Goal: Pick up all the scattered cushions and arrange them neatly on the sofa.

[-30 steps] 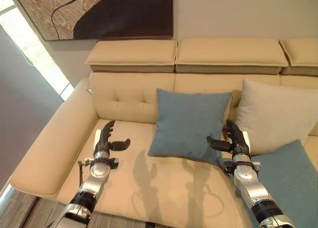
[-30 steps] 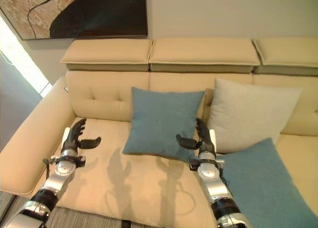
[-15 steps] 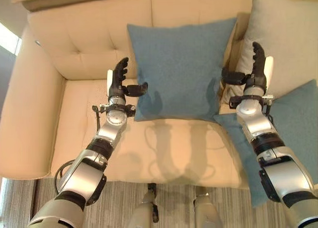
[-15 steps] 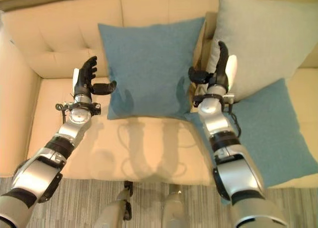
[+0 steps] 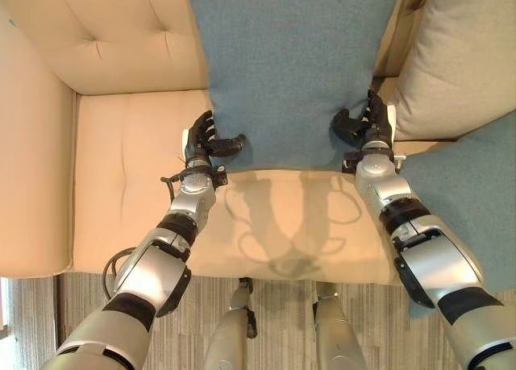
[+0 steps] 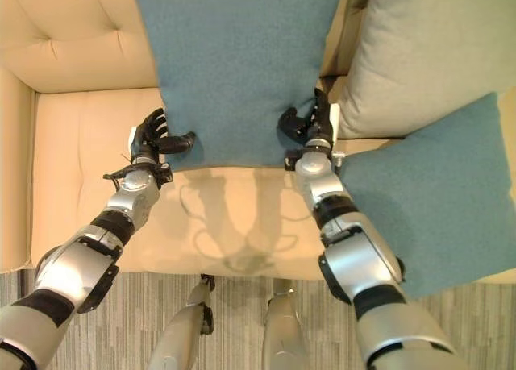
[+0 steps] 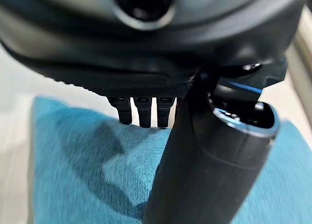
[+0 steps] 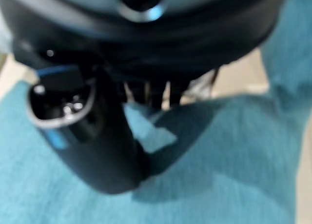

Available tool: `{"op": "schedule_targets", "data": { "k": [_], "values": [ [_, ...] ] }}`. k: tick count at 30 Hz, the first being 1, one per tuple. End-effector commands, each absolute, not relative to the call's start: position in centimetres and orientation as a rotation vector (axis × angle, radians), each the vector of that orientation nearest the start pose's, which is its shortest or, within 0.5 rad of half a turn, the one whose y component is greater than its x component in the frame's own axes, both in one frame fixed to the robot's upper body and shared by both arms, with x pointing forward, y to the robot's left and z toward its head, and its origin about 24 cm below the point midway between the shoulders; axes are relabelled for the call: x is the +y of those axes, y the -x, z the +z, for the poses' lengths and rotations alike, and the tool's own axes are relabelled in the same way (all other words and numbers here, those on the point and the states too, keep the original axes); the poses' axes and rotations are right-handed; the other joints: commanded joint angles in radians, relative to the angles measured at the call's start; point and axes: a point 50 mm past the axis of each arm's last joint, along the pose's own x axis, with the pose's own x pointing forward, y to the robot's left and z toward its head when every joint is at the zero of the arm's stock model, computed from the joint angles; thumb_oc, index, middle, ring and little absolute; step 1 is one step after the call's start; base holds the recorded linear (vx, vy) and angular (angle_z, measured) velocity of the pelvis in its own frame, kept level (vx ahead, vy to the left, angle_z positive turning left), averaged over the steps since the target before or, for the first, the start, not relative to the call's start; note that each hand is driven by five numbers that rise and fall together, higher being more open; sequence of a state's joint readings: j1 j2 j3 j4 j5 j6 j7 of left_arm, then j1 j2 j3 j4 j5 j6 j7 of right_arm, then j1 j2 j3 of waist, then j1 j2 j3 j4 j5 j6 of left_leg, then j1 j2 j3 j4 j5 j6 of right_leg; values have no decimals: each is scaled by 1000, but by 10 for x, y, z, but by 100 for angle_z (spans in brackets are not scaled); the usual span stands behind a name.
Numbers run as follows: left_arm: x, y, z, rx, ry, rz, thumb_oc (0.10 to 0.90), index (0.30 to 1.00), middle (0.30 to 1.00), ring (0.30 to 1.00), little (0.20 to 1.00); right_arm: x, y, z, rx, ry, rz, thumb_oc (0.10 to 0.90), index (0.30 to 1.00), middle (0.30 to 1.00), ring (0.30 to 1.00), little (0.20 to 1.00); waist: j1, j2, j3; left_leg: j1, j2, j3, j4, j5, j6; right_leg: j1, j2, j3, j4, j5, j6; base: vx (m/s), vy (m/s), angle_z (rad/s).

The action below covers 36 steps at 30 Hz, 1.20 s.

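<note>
Matt woven-cloth blue cushion [image 5: 290, 72]

- The bare seat [image 5: 121, 160] of the sofa lies open on the robot's left, between the armrest [image 5: 32, 168] and the upright blue cushion [image 5: 290, 72].
- The strip of seat in front of that cushion is free between the left hand [image 5: 205, 143] and right hand [image 5: 364, 126].
- On the right, room is tight: the beige cushion [image 5: 459, 64] and a second blue cushion [image 5: 463, 185] crowd just beside the right hand.
- The backrest [image 5: 121, 31] closes off the rear.
</note>
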<state>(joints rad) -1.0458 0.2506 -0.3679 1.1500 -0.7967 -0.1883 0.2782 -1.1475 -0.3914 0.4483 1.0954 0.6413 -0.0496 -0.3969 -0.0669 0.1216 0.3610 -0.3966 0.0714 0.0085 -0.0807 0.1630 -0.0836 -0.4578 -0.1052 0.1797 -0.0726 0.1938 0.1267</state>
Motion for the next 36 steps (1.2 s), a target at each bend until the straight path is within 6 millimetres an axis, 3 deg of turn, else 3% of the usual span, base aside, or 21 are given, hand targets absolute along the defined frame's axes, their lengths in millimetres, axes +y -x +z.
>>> {"op": "schedule_targets", "data": {
  "k": [1, 2, 3, 5, 6, 9, 11, 15, 20, 23, 24, 26, 27, 29, 30, 32, 33, 35, 36],
  "values": [
    [120, -427, 204, -124, 323, 13, 507, 460, 460, 460, 460, -129, -429, 229, -150, -27, -50, 800, 900, 900, 900, 900, 34, -31, 8, -117, 36, -47, 70, -8, -39, -50, -43, -6, 150, -99, 47, 0, 0, 0],
    [110, -427, 204, -118, 342, -37, 400, 300, 300, 300, 300, -116, -428, 226, -141, -50, 14, 772, 858, 858, 858, 858, 35, -32, 10, -121, 35, -50, 74, -9, -39, -53, -43, -5, 153, -100, 47, 0, 0, 0],
    [101, -426, 204, -115, 358, -71, 400, 300, 300, 300, 300, -104, -427, 225, -138, -58, 67, 406, 309, 309, 309, 309, 34, -35, 10, -125, 34, -52, 79, -10, -40, -54, -42, -5, 155, -100, 46, 0, 0, 0],
    [76, -421, 204, -117, 445, -160, 400, 300, 300, 300, 300, -77, -423, 221, -133, -21, 172, 400, 300, 300, 300, 300, 34, -41, 9, -126, 35, -53, 84, -17, -43, -54, -41, -7, 159, -104, 46, 0, 0, 0],
    [76, -421, 203, -117, 446, -160, 400, 300, 300, 300, 300, -77, -423, 221, -132, -21, 172, 400, 300, 300, 300, 300, 34, -41, 9, -126, 35, -53, 85, -17, -43, -55, -41, -7, 159, -104, 46, 0, 0, 0],
    [52, -415, 209, -128, 520, -231, 400, 300, 300, 300, 300, -58, -419, 219, -140, -45, 210, 400, 300, 300, 300, 300, 32, -46, 8, -125, 37, -57, 92, -20, -45, -53, -36, -10, 162, -105, 46, 0, 0, 0],
    [50, -414, 209, -136, 525, -239, 400, 300, 300, 300, 300, -57, -418, 216, -140, -56, 200, 400, 300, 300, 300, 300, 31, -49, 8, -122, 38, -57, 96, -22, -44, -49, -35, -10, 165, -107, 46, 0, 0, 0],
    [59, -409, 214, -207, 527, -224, 400, 300, 300, 300, 300, -66, -413, 218, -207, -81, 143, 400, 300, 300, 300, 300, 27, -54, -1, -103, 43, -59, 107, -29, -40, -36, -29, -6, 181, -115, 47, -8, 1, 0],
    [82, -399, 200, -263, 519, -163, 400, 300, 300, 300, 300, -91, -393, 211, -339, -117, 58, 400, 300, 300, 300, 300, 31, -61, -11, -32, 70, -80, 154, -60, -32, 34, -2, -12, 261, -194, 37, 18, -70, -1],
    [98, -394, 180, -242, 491, -116, 400, 300, 300, 300, 300, -91, -379, 191, -346, -142, 72, 400, 300, 300, 300, 300, 39, -73, -11, 33, 82, -99, 189, -88, -32, 108, 11, -28, 312, -256, 15, 47, -136, 12],
    [106, -389, 167, -226, 471, -90, 400, 300, 300, 300, 300, -89, -369, 182, -349, -156, 92, 400, 300, 300, 300, 300, 45, -82, -15, 61, 76, -99, 259, -117, -37, 164, 14, -51, 345, -286, -2, 55, -145, 35],
    [108, -387, 160, -212, 467, -72, 400, 300, 300, 300, 300, -87, -364, 178, -353, -140, 109, 400, 300, 300, 300, 300, 49, -88, -22, 71, 75, -98, 295, -125, -42, 198, 13, -65, 351, -291, -10, 110, -74, 46],
    [116, -385, 154, -209, 429, -52, 400, 300, 300, 300, 300, -82, -358, 174, -360, -142, 134, 400, 300, 300, 300, 300, 57, -103, -49, 109, 109, -100, 306, -120, -57, 250, 15, -81, 366, -314, -8, 155, -36, 40],
    [122, -384, 153, -210, 403, -37, 400, 300, 300, 300, 300, -78, -355, 174, -363, -140, 156, 400, 300, 300, 300, 300, 65, -103, -75, 127, 139, -120, 262, -91, -63, 263, 18, -81, 365, -313, 2, 192, 139, 20],
    [130, -386, 156, -225, 374, -10, 400, 300, 300, 300, 300, -70, -351, 178, -382, -164, 182, 400, 300, 300, 300, 300, 91, -108, -96, 121, 171, -216, 197, -34, -80, 288, 2, -61, 361, -310, 18, 189, 239, 14],
    [134, -386, 163, -251, 342, -8, 400, 300, 300, 300, 300, -65, -348, 177, -388, -138, 220, 400, 300, 300, 300, 300, 82, -102, -125, 154, 184, -246, 116, -39, -74, 322, -20, -64, 341, -314, 36, 205, 304, 14],
    [134, -386, 162, -251, 342, -8, 400, 300, 300, 300, 300, -65, -348, 177, -388, -137, 221, 400, 300, 300, 300, 300, 81, -102, -123, 160, 185, -246, 111, -37, -74, 327, -20, -65, 339, -314, 36, 236, 341, 25],
    [129, -387, 172, -283, 284, -35, 400, 300, 300, 300, 300, -72, -348, 183, -413, -114, 212, 400, 300, 300, 300, 300, 80, -103, -160, 147, 174, -209, 118, -48, -86, 349, -70, -71, 293, -277, 68, 147, 398, 21],
    [127, -387, 185, -335, 213, -59, 400, 300, 300, 300, 300, -72, -348, 191, -443, -73, 216, 400, 300, 300, 300, 300, 81, -111, -176, 138, 136, -181, 146, -87, -82, 356, -137, -71, 249, -213, 100, 97, 527, 9]
  ]
}}
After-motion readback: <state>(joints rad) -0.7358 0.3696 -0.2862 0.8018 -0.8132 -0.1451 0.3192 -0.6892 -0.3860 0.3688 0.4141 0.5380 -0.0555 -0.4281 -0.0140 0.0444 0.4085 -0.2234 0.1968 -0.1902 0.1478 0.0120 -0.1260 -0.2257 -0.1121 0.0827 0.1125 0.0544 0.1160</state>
